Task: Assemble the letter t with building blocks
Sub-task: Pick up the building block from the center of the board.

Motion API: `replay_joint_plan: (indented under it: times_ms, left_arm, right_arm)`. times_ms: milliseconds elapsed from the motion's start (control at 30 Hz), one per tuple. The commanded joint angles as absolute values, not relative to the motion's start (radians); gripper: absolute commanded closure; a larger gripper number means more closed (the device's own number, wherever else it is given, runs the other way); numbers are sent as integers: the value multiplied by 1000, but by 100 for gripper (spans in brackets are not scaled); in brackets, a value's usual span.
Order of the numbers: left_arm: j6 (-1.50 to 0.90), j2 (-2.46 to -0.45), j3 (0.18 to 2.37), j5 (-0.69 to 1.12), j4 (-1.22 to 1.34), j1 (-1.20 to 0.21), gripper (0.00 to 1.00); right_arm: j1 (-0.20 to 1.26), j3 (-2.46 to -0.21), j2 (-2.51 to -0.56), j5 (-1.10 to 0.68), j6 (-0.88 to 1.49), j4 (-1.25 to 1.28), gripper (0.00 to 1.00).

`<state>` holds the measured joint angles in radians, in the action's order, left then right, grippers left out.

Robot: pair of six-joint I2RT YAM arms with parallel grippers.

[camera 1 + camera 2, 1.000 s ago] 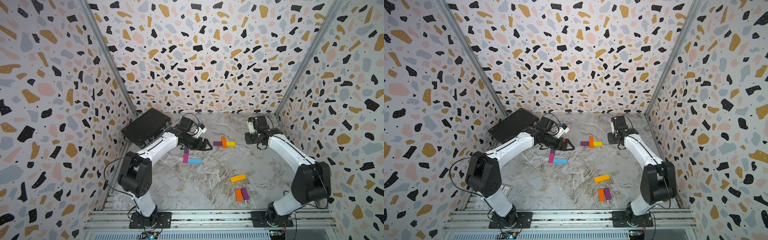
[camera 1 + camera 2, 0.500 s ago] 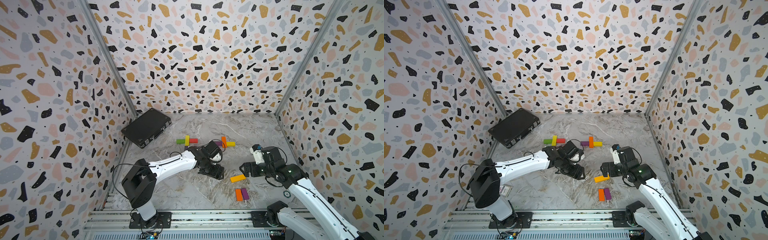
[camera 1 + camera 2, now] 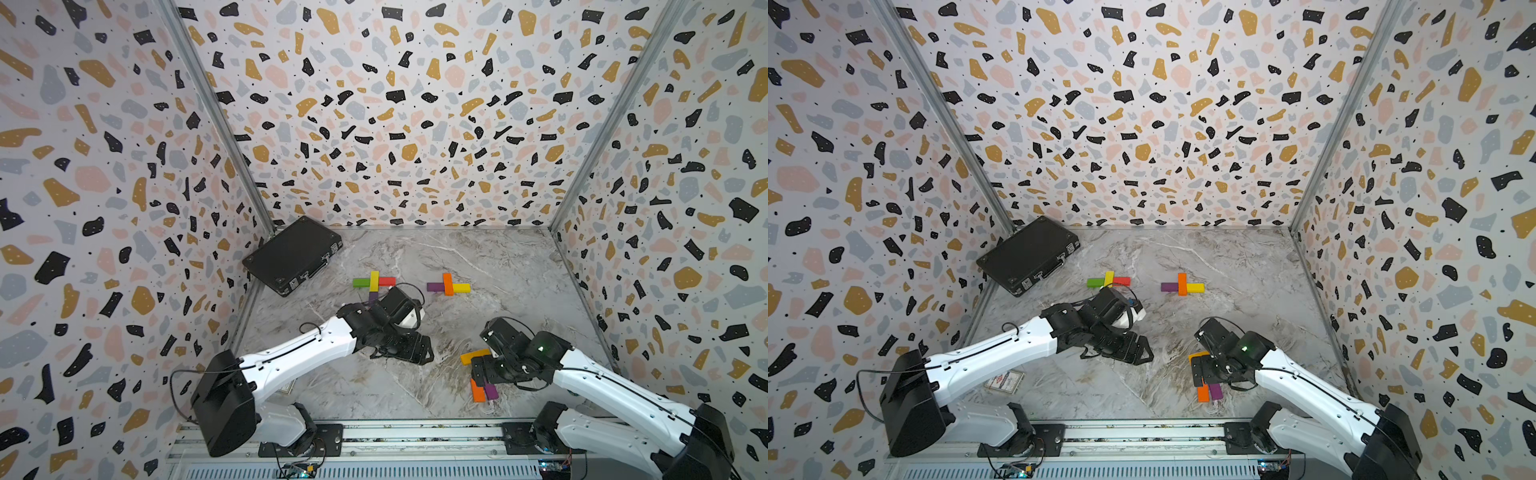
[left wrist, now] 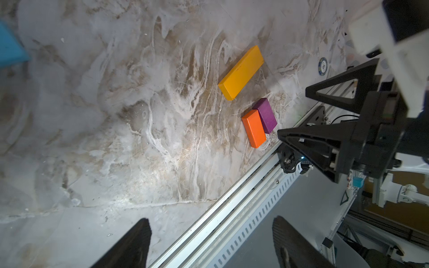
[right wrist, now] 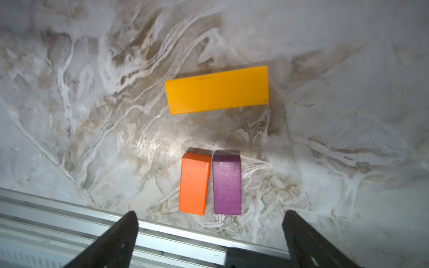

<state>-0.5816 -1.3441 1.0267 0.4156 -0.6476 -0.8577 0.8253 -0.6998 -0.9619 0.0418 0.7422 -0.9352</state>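
A marble-patterned desk (image 3: 498, 266) stands inside speckled walls. A black case (image 3: 291, 253) lies in the far left corner. Toward the far edge sit two crosses of flat building blocks: a green-yellow-red cross (image 3: 374, 281) nearer the case, and a purple-orange-yellow cross (image 3: 447, 286) at mid-width. Near the front edge, right of centre, a long amber block (image 5: 217, 89) lies flat. Near it, closer to that edge, a short orange block (image 5: 193, 183) and a short purple block (image 5: 227, 184) lie side by side, almost touching. The right gripper (image 5: 211, 215) hangs over this pair, fingers spread wide and empty. The left gripper (image 3: 422, 353) sits mid-desk, fingers apart, holding nothing. A blue block (image 4: 9, 46) shows at the margin of the left wrist view.
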Motion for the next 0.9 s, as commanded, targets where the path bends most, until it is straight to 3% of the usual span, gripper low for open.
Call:
replay_joint_plan:
  times_ms: [0,133,333,700,867]
  left_arm:
    - [-543,-1299,987,487,-634,-828,17]
    - [-523,-1267,963,516,-629,-810,16]
    - [-512,-1244,948,525,-614,-783,16]
    - [-507,-1242,924,522,-607,-759,16]
    - [-510,-1250,928,518,-600,-758,16]
  right_arm:
    - [841,-655,-895,166,859,-1004,5]
    - [840,-643,-948,159,872,-991,36]
    - [841,-611,-1066,83,844,-907,56]
    - [844,-560,-990,36,814,-859,56]
    - [845,-550,-1062,13,799,-857,56]
